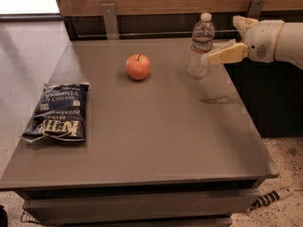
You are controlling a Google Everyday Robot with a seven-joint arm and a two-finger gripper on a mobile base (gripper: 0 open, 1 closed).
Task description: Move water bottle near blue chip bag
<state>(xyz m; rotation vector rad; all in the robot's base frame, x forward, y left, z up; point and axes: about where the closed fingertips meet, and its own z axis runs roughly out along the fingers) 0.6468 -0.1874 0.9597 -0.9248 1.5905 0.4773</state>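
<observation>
The water bottle (pixel 200 46), clear with a white cap, stands upright at the back right of the grey table (pixel 156 141). The blue chip bag (pixel 59 111), dark navy with white lettering, lies flat near the table's left edge, far from the bottle. My gripper (pixel 226 39) reaches in from the right at bottle height. Its fingers are spread open. The near tan finger (pixel 226 54) points left and its tip is right beside the bottle's lower body. The far finger (pixel 241 21) sits behind and to the right of the bottle. Nothing is held.
A red apple (pixel 138 66) sits on the table between the bottle and the bag, toward the back. A wooden wall panel with metal brackets (pixel 110 18) runs behind the table. A dark cabinet (pixel 270 98) stands at the table's right side.
</observation>
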